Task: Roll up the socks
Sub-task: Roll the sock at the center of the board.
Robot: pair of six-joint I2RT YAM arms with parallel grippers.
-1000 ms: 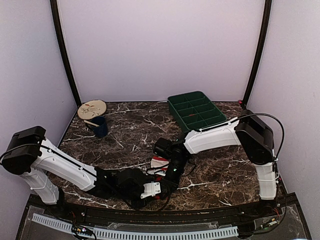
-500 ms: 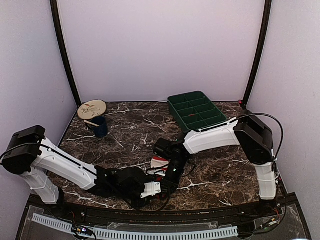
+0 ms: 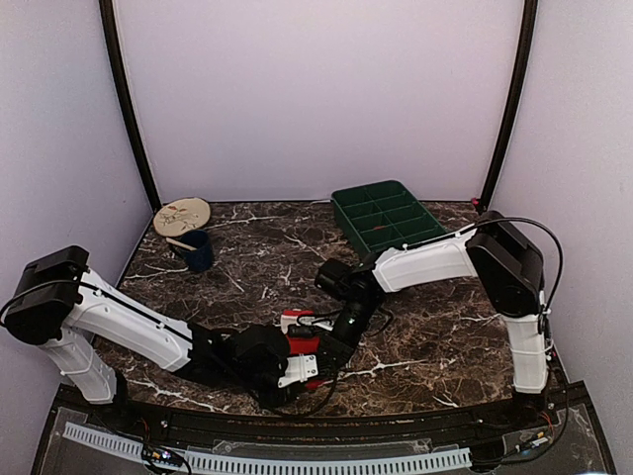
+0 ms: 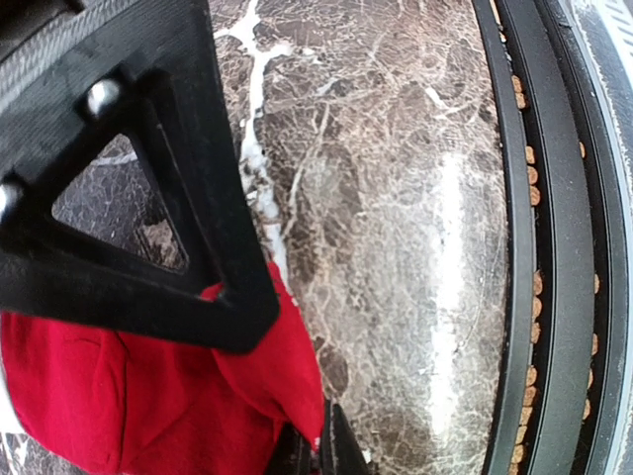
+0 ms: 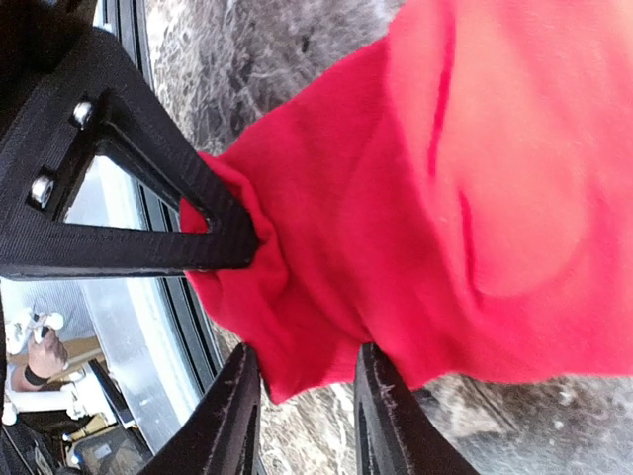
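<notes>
The left gripper (image 4: pixel 319 443) pinches a corner of the red sock (image 3: pixel 302 343), which lies on the table (image 3: pixel 247 277) near its front edge. The right gripper (image 5: pixel 304 356) stands half open at the same sock.

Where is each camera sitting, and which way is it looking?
Top camera: high behind the robot, looking down on the marble table; the left arm and right arm show.
Left wrist camera: on the left arm, looking down at the red socks by the table's front edge; the left claw finger shows.
Right wrist camera: on the right arm, looking closely at the red socks; the right claw fingers show.
Shared: all three see the red socks.
</notes>
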